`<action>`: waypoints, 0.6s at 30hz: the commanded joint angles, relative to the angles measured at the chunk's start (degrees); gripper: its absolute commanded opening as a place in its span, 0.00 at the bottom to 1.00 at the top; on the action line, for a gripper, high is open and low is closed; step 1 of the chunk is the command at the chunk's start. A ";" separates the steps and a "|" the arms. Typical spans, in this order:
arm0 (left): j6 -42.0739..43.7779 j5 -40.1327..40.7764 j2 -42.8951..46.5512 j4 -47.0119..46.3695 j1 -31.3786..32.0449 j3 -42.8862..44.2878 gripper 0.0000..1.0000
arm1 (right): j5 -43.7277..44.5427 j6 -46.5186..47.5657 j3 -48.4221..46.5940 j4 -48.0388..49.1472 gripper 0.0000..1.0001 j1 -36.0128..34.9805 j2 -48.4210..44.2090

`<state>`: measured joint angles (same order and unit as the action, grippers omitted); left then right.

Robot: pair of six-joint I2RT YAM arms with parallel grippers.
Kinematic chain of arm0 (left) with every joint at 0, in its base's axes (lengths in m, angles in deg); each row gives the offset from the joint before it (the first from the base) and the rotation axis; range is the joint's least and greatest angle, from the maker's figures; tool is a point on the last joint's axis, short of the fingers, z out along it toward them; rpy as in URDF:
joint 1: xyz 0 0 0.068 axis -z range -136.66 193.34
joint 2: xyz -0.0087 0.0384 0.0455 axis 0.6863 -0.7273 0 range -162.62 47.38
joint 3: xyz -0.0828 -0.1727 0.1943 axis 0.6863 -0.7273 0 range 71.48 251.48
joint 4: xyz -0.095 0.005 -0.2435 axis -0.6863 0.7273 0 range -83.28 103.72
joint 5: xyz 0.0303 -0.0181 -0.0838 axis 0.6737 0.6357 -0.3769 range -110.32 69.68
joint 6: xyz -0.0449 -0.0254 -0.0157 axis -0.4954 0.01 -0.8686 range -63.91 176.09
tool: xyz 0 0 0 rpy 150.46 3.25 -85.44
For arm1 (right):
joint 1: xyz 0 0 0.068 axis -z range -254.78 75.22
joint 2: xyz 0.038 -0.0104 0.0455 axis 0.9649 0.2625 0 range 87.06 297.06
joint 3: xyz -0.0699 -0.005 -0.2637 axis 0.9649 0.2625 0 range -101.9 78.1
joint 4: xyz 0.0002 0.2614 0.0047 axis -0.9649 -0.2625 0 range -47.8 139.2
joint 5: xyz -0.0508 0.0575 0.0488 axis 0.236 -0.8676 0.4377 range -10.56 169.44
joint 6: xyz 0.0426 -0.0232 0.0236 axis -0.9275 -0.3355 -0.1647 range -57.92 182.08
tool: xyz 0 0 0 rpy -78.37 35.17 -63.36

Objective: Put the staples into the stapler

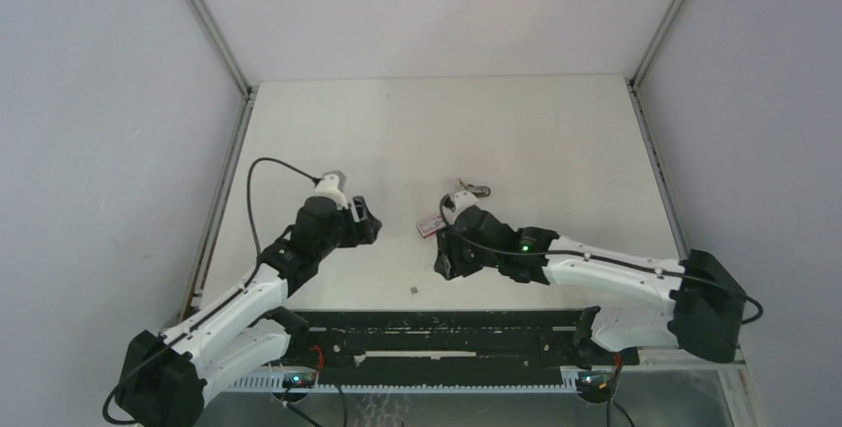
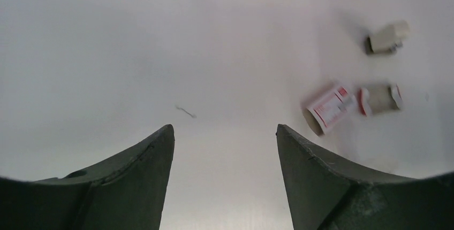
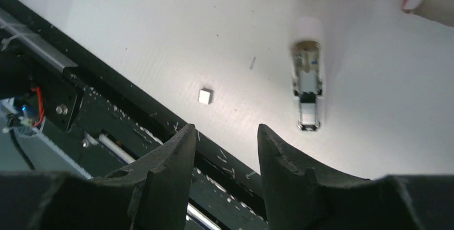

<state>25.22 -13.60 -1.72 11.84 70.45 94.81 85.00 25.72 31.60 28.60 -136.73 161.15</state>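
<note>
The stapler [image 3: 308, 88] lies on the white table just ahead of my right gripper [image 3: 225, 125]. It is white with a tan part, and its metal channel faces up. It also shows small in the left wrist view [image 2: 386, 37]. In the top view my right gripper [image 1: 444, 263] hides it. A tiny pale square bit [image 3: 205, 96], maybe a short piece of staples, lies near the rail [image 1: 413, 291]. No full strip of staples shows. My left gripper [image 2: 225, 128] is open and empty, left of the box [image 1: 369, 218]. My right gripper is open and empty.
The red-and-white box sleeve [image 2: 329, 107] lies between the grippers [image 1: 429, 225], with its inner tray [image 2: 380, 99] beside it. Single loose staples [image 2: 186, 112] lie on the table. The black rail [image 3: 134, 123] with scattered staples runs along the near edge.
</note>
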 commanded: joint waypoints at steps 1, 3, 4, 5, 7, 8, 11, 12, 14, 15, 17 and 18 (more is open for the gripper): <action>0.86 10.48 5.49 -14.89 -2.15 -7.10 0.74 | 7.75 -5.68 -7.61 -1.45 0.45 -4.65 8.56; 2.61 14.34 6.93 -15.60 -2.27 -8.09 0.74 | 8.87 -6.57 -11.84 -3.70 0.43 -6.26 13.29; 3.82 14.86 7.61 -15.55 -2.24 -8.31 0.74 | 9.64 -6.94 -13.56 -4.95 0.43 -6.82 15.54; 4.58 15.08 8.11 -15.51 -2.24 -8.52 0.74 | 10.04 -7.23 -14.86 -6.02 0.42 -7.24 17.52; 5.02 15.53 8.76 -15.41 -2.26 -9.28 0.74 | 9.73 -7.71 -16.91 -7.23 0.41 -7.47 20.66; 5.03 15.58 9.00 -15.44 -2.24 -9.50 0.74 | 9.49 -7.90 -17.68 -7.52 0.40 -7.60 22.39; 5.55 15.21 9.44 -14.72 -2.24 -9.15 0.75 | 9.45 -8.11 -20.18 -9.25 0.39 -8.10 25.75; 5.49 15.20 9.60 -14.70 -2.24 -9.10 0.75 | 9.51 -8.26 -20.95 -10.00 0.39 -8.29 26.67; 5.55 15.29 9.77 -14.25 -2.30 -8.88 0.76 | 9.75 -8.60 -22.05 -10.99 0.38 -8.80 28.23; 5.60 15.44 9.95 -13.92 -2.25 -8.84 0.76 | 9.69 -8.76 -22.33 -11.19 0.38 -9.06 28.78; 5.60 15.75 10.47 -13.57 -2.25 -9.03 0.76 | 9.49 -9.13 -22.71 -11.08 0.38 -9.30 29.65; 5.61 15.78 10.78 -13.51 -2.24 -9.05 0.76 | 9.34 -9.26 -22.89 -11.06 0.37 -9.39 30.04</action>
<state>29.35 0.54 7.50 -0.03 68.44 86.85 93.16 18.20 11.40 18.85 -144.95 190.65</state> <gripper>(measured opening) 0.760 0.380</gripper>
